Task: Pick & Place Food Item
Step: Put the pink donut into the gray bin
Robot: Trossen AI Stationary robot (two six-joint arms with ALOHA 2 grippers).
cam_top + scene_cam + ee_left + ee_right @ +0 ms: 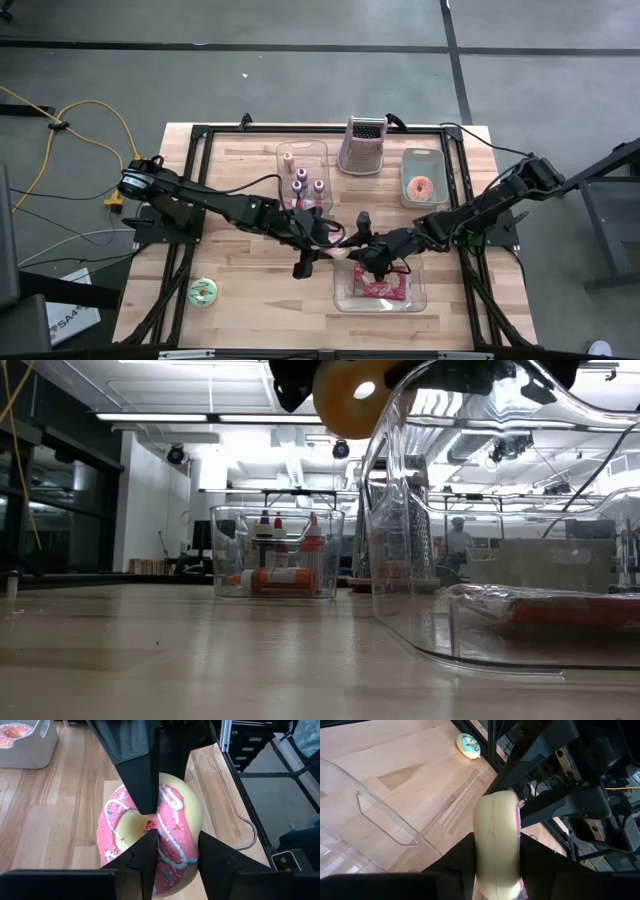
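Note:
A pink-iced donut (175, 820) with a cream-yellow body hangs in the air above the table's middle, between both grippers, and shows at the top of the low view (345, 400). My left gripper (325, 240) comes at it from the left and is shut on its ring. From the right, my right gripper (362, 250) closes on its two flat faces. Just near and right of them a clear bin (415, 295) rests on the table with a red-pink packet in it. My left gripper holds the donut's ring (185, 852) with one finger (145, 852) in the hole and the other (217, 862) outside the rim. The donut is lifted clear of the table. My right gripper pinches the donut across its thickness. One finger (137, 770) lies on the iced face with its tip at the hole. The other is on the cream back face (487, 835). The donut stands on edge between the fingers, clear of the table.
A clear bin of small bottles (302, 170) and a metal grater (362, 145) stand at the far side. A white bin (405, 195) holding another pink donut is at the far right. A green donut (204, 292) lies near the left front corner.

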